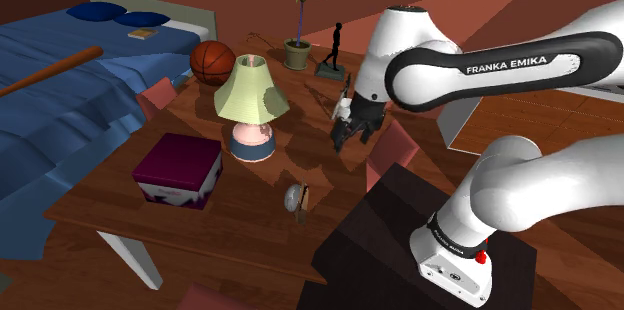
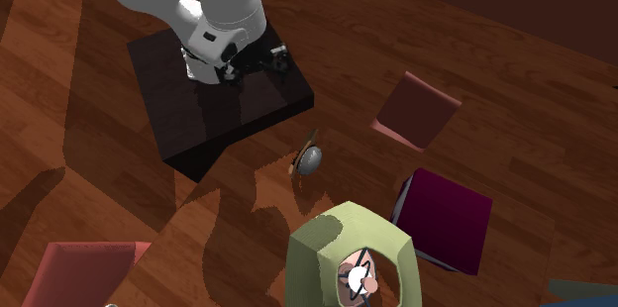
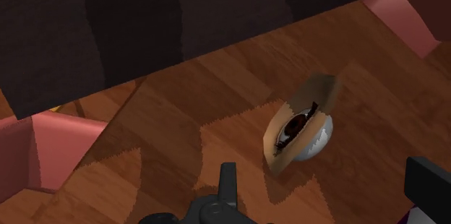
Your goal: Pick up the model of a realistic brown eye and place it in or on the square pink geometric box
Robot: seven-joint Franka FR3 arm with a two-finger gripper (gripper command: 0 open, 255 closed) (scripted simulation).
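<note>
The table lamp with a pale green shade and a pink and blue base (image 1: pixel 252 103) stands near the middle of the brown wooden table (image 1: pixel 120 208). The eye model (image 1: pixel 296 200), a whitish-grey ball with a brown iris framed by a tan, skin-coloured lid, lies on the table just past the lamp on the side toward the dark box-shaped stand (image 1: pixel 380 238), near the table's edge. In the second exterior view the eye model (image 2: pixel 309 159) lies between the lamp's shade (image 2: pixel 352 255) and the stand (image 2: pixel 198 107). The square magenta box with pale patterned sides (image 1: pixel 178 170) sits on the table just to the shoulder view's left of the lamp, not touching it and well apart from the eye model. The all-black gripper (image 1: pixel 350 130) hangs above the table to the shoulder view's right of the lamp, touching nothing. In the wrist view the gripper (image 3: pixel 327 172) has its jaws spread wide and holds nothing. There the eye model (image 3: pixel 300 132) rests on the wood ahead of the fingers (image 3: pixel 228 183), clear of both. Behind the lamp stand an orange basketball (image 1: pixel 213 62), a potted plant (image 1: pixel 297 53) and a small black figurine (image 1: pixel 332 48). A pink chair (image 1: pixel 395 148) shows beyond the gripper from the lamp, and a bed with blue covers (image 1: pixel 60 128) lies farther to the shoulder view's left of the lamp than the magenta box
</note>
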